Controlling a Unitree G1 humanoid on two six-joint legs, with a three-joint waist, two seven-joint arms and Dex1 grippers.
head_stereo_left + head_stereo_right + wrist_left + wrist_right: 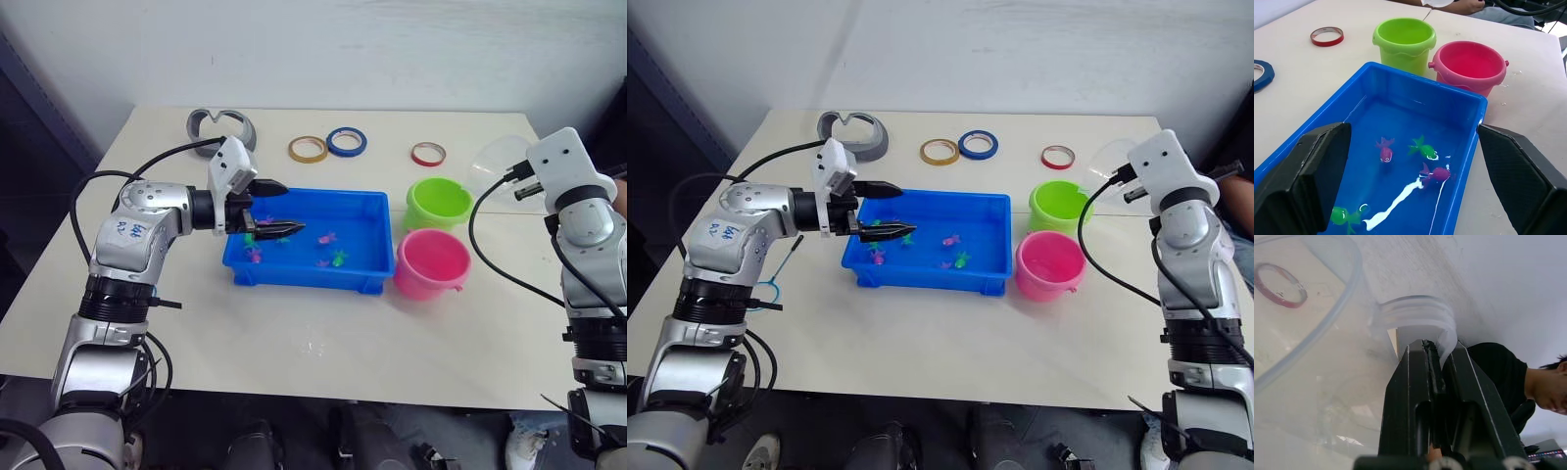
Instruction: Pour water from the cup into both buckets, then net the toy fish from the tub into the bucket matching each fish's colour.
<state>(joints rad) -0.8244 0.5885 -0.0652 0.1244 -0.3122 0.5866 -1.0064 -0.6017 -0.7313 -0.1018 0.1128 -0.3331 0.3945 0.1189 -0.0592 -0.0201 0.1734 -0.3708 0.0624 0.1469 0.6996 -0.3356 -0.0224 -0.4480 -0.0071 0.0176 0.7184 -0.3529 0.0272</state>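
Hovering over the blue tub's (364,282) left end, the left gripper (276,208) has its fingers spread wide and empty above the tiny green and pink toy fish (1386,151) lying in shallow water. They look light, hard and slippery, so the net (776,280), lying on the table beside the left arm, is best taken by its thin black handle. The right gripper (1431,363) is clamped on the clear cup's (495,162) handle, beside the lime bucket (438,201) and pink bucket (431,260). Tape rings (346,141) lie on the pale table (294,343), which stands against a white wall.
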